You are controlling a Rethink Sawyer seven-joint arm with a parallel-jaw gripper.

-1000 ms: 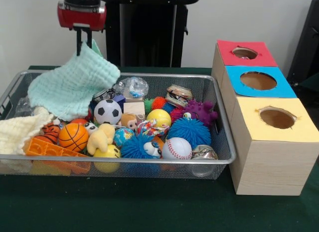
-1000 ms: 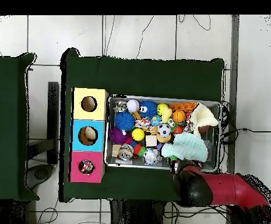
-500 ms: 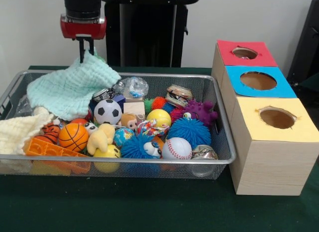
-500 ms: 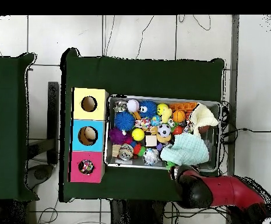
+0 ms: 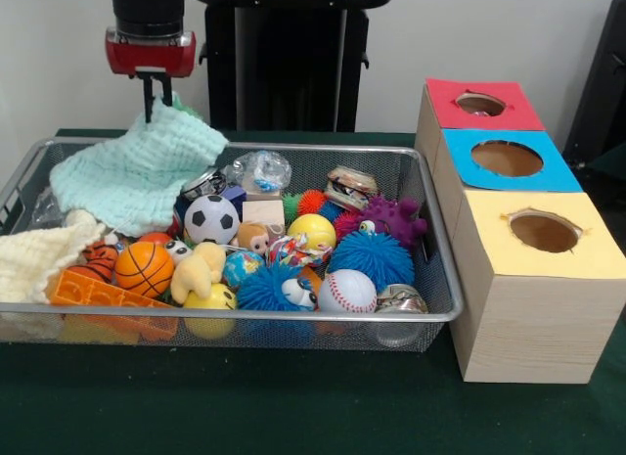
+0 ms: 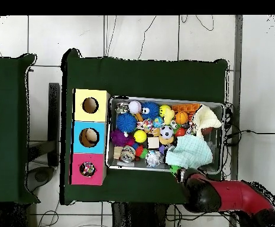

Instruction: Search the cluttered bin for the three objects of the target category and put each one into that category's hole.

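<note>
— What are you holding?

— My gripper (image 5: pixel 155 111) is pinched on a corner of the mint cloth (image 5: pixel 137 171), at the bin's (image 5: pixel 323 316) back rim.

— How should you finish?

— I'd drag it clear of the toys and drop it at the bin's end.

— Where are the targets?

— Category's unknown; the toys lie below and beside me, towards the boxes (image 5: pixel 518 250).

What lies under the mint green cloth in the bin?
The mint green cloth, pinched at its top corner by the gripper, drapes over the bin's back corner. Whatever is beneath stays hidden.
</note>
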